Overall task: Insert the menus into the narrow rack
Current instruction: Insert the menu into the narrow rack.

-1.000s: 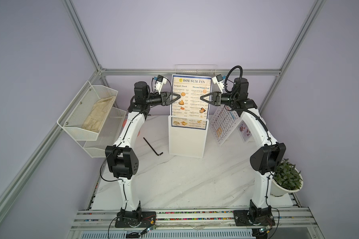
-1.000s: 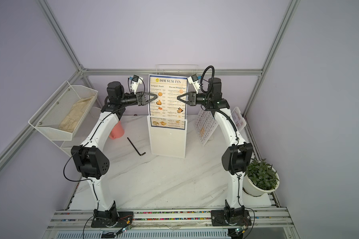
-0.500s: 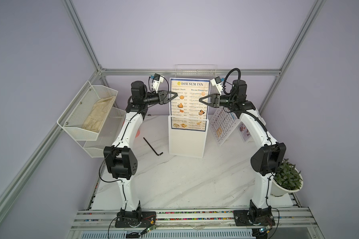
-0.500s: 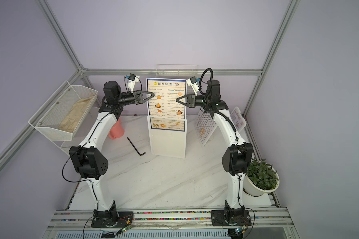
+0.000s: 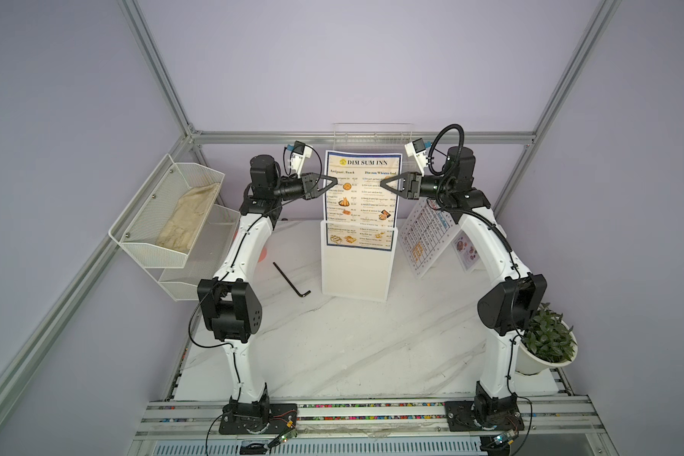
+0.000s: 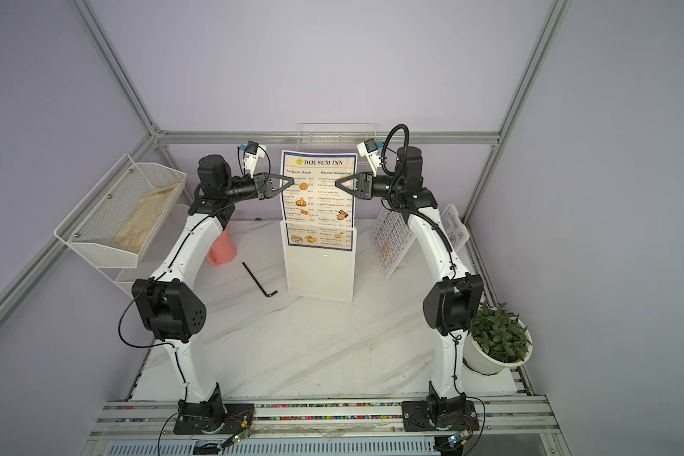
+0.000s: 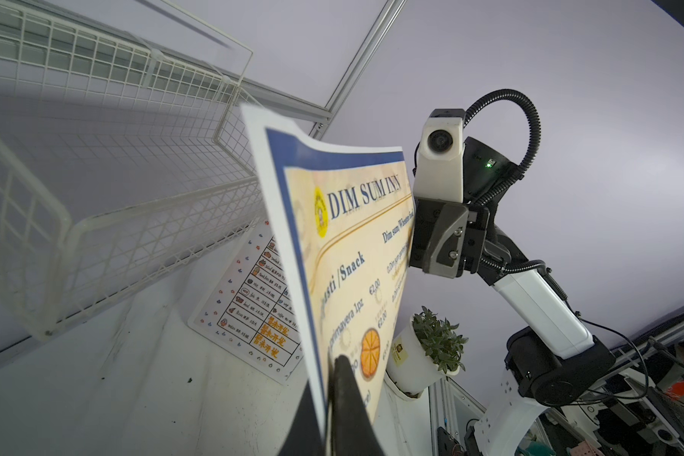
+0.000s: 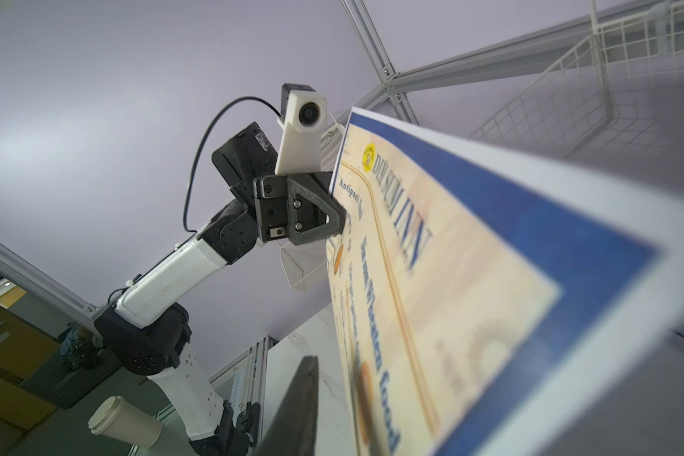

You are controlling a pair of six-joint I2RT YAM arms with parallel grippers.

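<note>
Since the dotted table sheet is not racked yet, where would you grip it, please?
I'd pinch the dotted table sheet near its top edge, right gripper coming from above: it stands tilted, bottom edge on the table, leaving both faces free.
</note>
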